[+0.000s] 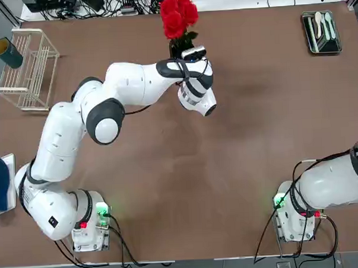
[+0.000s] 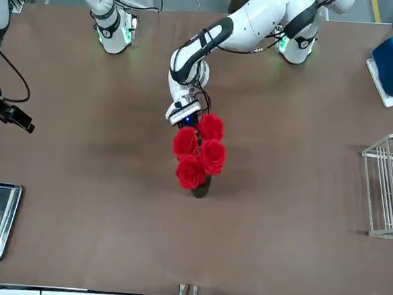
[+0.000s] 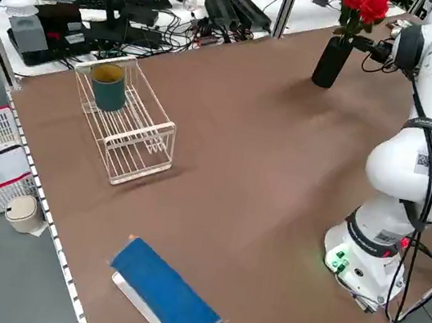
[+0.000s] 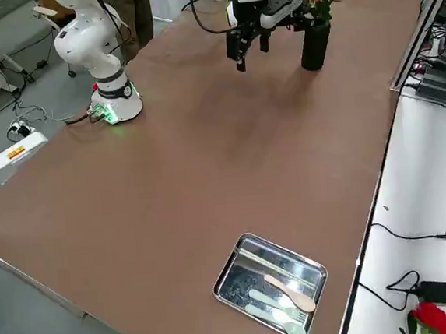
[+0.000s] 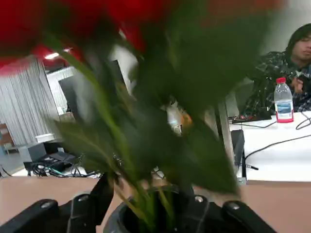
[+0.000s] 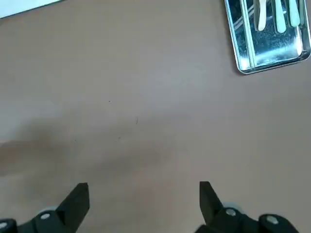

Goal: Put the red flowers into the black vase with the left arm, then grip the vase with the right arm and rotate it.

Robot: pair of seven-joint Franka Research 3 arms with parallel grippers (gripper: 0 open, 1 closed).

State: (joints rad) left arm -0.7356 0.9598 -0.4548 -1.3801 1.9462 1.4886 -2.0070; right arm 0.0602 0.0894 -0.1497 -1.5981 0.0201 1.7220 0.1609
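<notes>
Top view, flowers: bright red rose-like bunch with dark green leaves (image 1: 178, 16), upper centre of the frame, beside the wrist of the white left arm (image 1: 132, 82).
Left side view, vase: slim matte black cylinder (image 3: 332, 62), upper right; it looks upright, blooms above its mouth.
Left wrist view, stems: pale green (image 5: 141, 199), inside the vase mouth, lower centre; full depth cannot be told.
Left wrist view, jaws: left gripper (image 5: 147, 189) at the vase mouth, fingers spread to either side of the rim; no pinch on the stems seen. Contact with the vase cannot be told.
Left wrist view, handling: judged to be at release. Back off slowly and straight along the fingers; a sideways pull could hook leaves or tip the tall vase. Check that the stems stay seated.
Right wrist view, jaws: right gripper (image 6: 144, 183) spread wide, nothing between the fingers, above brown table (image 6: 146, 141); metal cutlery tray (image 6: 272, 62) at upper right.
Front view, next: right gripper at left edge, well apart from the vase at centre. Bring it in only once the left is clear; take the vase body below the leaves, squarely and gently, then turn slowly, keeping it upright.
</notes>
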